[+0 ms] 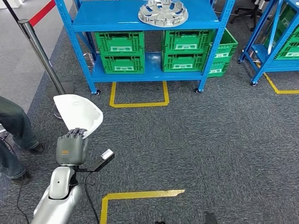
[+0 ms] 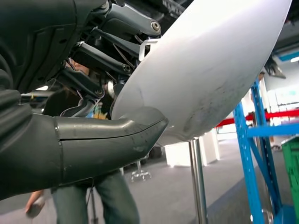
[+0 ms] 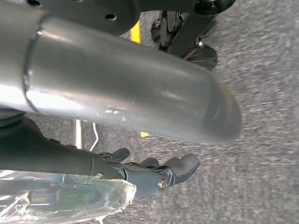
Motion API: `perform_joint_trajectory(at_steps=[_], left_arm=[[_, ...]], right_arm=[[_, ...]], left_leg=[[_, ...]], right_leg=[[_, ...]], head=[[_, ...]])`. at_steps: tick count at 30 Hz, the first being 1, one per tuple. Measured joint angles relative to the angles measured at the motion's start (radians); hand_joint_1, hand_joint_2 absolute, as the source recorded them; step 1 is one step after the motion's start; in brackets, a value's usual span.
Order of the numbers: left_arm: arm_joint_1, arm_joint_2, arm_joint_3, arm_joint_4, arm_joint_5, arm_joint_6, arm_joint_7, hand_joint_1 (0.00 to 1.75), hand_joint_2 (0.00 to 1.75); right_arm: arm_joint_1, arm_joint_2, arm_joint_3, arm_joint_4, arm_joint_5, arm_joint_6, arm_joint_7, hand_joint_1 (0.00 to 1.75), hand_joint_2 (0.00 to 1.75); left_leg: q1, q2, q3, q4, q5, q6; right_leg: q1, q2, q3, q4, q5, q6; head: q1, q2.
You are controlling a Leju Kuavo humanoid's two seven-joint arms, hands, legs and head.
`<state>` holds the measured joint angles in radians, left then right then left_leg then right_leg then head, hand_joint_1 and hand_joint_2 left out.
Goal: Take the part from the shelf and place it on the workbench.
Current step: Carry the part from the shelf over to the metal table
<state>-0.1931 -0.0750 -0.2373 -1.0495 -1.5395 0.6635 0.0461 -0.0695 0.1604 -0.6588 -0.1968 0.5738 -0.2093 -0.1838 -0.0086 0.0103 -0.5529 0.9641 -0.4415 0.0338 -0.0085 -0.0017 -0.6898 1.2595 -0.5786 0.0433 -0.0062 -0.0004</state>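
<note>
Held out ahead of the left hand point(image 1: 71, 148): a white shell-shaped part point(image 1: 78, 114), carried above grey carpet point(image 1: 211, 149), well short of the blue shelf point(image 1: 148, 18). Fingers point(image 1: 75, 134) curled over the part's near edge in the head view; thick thumb point(image 2: 105, 144) pressed against its curved underside in the left wrist view. Gripped firmly, then, with the part's broad body jutting forward and slightly left, away from the wrist, long axis running roughly along the line of the arm toward the shelf.

Seen hanging low over the carpet in the right wrist view: the right hand point(image 3: 155, 170), fingers loosely apart, nothing visibly between them; a crinkled clear plastic wrap point(image 3: 67, 198) lying alongside the arm, not in the grasp.

Still on the top shelf: a round silver metal casting point(image 1: 163, 11). Below it, green crates point(image 1: 119, 51) stacked in two columns. Yellow floor tape point(image 1: 139, 100) marking a bay in front of the shelf. At left, a person's legs point(image 1: 16, 135) and a stanchion post point(image 1: 40, 53) with red belt.

No bench in sight. Judged from this: pick-up done, carry under way, left arm alone in charge of the delivery. Likely needed next: a turn of the whole body toward the bench, part kept level, leading edge clear of the post and the bystander.
</note>
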Motion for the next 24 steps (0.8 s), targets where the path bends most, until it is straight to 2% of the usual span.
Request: perform_joint_trajectory(at_steps=[3,4,5,7,8,9,10,12,13,14,15,16,17,19,21,22,24], left_arm=[[0.007,-0.015,0.031,-0.006,0.003,-0.007,-0.02,1.75,1.75],[0.008,-0.02,0.04,-0.008,0.004,-0.009,-0.029,1.75,1.75],[0.01,-0.024,0.048,-0.011,0.007,-0.011,-0.037,1.75,1.75],[0.015,-0.031,0.062,-0.014,0.011,-0.013,-0.05,1.75,1.75],[0.017,-0.034,0.069,-0.015,0.015,-0.014,-0.055,1.75,1.75],[0.02,-0.036,0.075,-0.017,0.019,-0.014,-0.06,1.75,1.75],[0.021,-0.037,0.081,-0.019,0.024,-0.014,-0.066,1.75,1.75],[0.025,-0.038,0.091,-0.021,0.034,-0.015,-0.076,1.75,1.75],[0.03,-0.038,0.095,-0.022,0.039,-0.015,-0.079,1.75,1.75],[0.036,-0.038,0.099,-0.023,0.042,-0.015,-0.082,1.75,1.75],[0.041,-0.039,0.103,-0.026,0.045,-0.015,-0.083,1.75,1.75],[0.045,-0.039,0.106,-0.028,0.046,-0.015,-0.084,1.75,1.75],[0.047,-0.039,0.109,-0.032,0.047,-0.015,-0.084,1.75,1.75],[0.046,-0.04,0.113,-0.04,0.047,-0.015,-0.085,1.75,1.75],[0.047,-0.041,0.116,-0.045,0.047,-0.015,-0.085,1.75,1.75],[0.049,-0.041,0.117,-0.047,0.047,-0.015,-0.086,1.75,1.75],[0.05,-0.042,0.119,-0.049,0.048,-0.015,-0.086,1.75,1.75]], right_arm=[[-0.002,-0.001,0.0,0.0,0.009,0.0,0.0,0.0,0.0],[-0.004,-0.002,0.0,0.0,0.012,0.0,0.0,0.0,0.0],[-0.004,-0.002,0.0,0.0,0.014,0.0,0.0,0.0,0.0],[0.0,-0.002,0.0,0.0,0.018,0.0,0.0,0.0,0.0],[0.001,-0.002,0.0,0.0,0.019,0.0,0.0,0.0,0.0],[0.001,-0.002,0.0,0.0,0.02,0.0,0.0,0.0,0.0],[0.001,-0.002,0.0,0.0,0.021,0.0,0.0,0.0,0.0],[0.001,-0.002,0.0,0.0,0.025,-0.001,0.001,0.0,0.0],[0.001,-0.002,0.0,0.0,0.027,-0.001,0.002,0.0,0.0],[0.001,-0.002,0.0,0.0,0.029,-0.002,0.003,0.0,0.0],[0.002,-0.002,0.0,0.0,0.031,-0.003,0.004,0.0,0.0],[0.002,-0.002,0.0,0.0,0.032,-0.004,0.004,0.0,0.0],[0.002,-0.002,0.0,0.0,0.033,-0.004,0.005,0.0,0.0],[0.001,-0.001,0.0,0.0,0.034,-0.004,0.005,0.0,0.0],[0.0,-0.001,0.0,0.0,0.034,-0.004,0.005,0.0,0.0],[0.0,-0.001,0.0,0.0,0.034,-0.004,0.005,0.0,0.0],[0.0,-0.001,0.0,0.0,0.034,-0.004,0.005,0.0,0.0]], left_leg=[[-0.001,0.0,-0.022,0.013,0.012,-0.012],[-0.003,0.0,-0.028,0.019,0.015,-0.016],[-0.004,0.0,-0.034,0.024,0.018,-0.021],[-0.004,0.0,-0.042,0.029,0.024,-0.032],[-0.002,-0.001,-0.046,0.036,0.018,-0.037],[-0.001,-0.002,-0.055,0.056,0.0,-0.042],[0.001,-0.002,-0.071,0.097,-0.03,-0.048],[0.005,-0.003,-0.12,0.225,-0.105,-0.057],[0.006,-0.003,-0.14,0.281,-0.129,-0.059],[0.007,-0.003,-0.145,0.308,-0.134,-0.058],[0.007,-0.003,-0.133,0.297,-0.122,-0.056],[0.007,-0.003,-0.104,0.25,-0.095,-0.051],[0.005,-0.003,-0.064,0.182,-0.063,-0.045],[0.001,-0.003,0.0,0.067,-0.03,-0.031],[-0.003,-0.003,0.015,0.027,-0.029,-0.022],[-0.004,-0.003,0.013,0.021,-0.027,-0.023],[-0.004,-0.003,0.01,0.013,-0.019,-0.026]], right_leg=[[-0.004,0.0,0.14,-0.206,0.056,-0.001],[-0.004,0.001,0.167,-0.249,0.062,-0.004],[-0.003,0.002,0.177,-0.267,0.061,-0.008],[-0.003,0.003,0.172,-0.266,0.068,-0.021],[-0.003,0.002,0.169,-0.266,0.073,-0.028],[-0.004,0.002,0.167,-0.267,0.078,-0.035],[-0.005,0.001,0.163,-0.268,0.083,-0.042],[-0.003,0.001,0.154,-0.267,0.09,-0.049],[-0.002,0.0,0.149,-0.267,0.093,-0.05],[0.0,0.001,0.144,-0.266,0.097,-0.05],[0.001,0.001,0.14,-0.266,0.1,-0.05],[0.002,0.002,0.138,-0.266,0.103,-0.049],[0.004,0.002,0.136,-0.266,0.105,-0.048],[0.008,0.002,0.131,-0.264,0.109,-0.043],[0.009,0.0,0.125,-0.264,0.114,-0.034],[0.009,-0.001,0.122,-0.265,0.115,-0.034],[0.009,-0.002,0.119,-0.269,0.12,-0.048]], head=[[0.0,0.0],[0.0,0.0],[0.0,0.0],[-0.001,0.0],[-0.001,0.0],[-0.003,0.0],[-0.005,0.0],[-0.008,0.0],[-0.008,0.0],[-0.008,0.0],[-0.008,0.0],[-0.008,0.0],[-0.008,0.0],[-0.007,0.0],[-0.007,0.0],[-0.006,0.0],[-0.005,0.0]])
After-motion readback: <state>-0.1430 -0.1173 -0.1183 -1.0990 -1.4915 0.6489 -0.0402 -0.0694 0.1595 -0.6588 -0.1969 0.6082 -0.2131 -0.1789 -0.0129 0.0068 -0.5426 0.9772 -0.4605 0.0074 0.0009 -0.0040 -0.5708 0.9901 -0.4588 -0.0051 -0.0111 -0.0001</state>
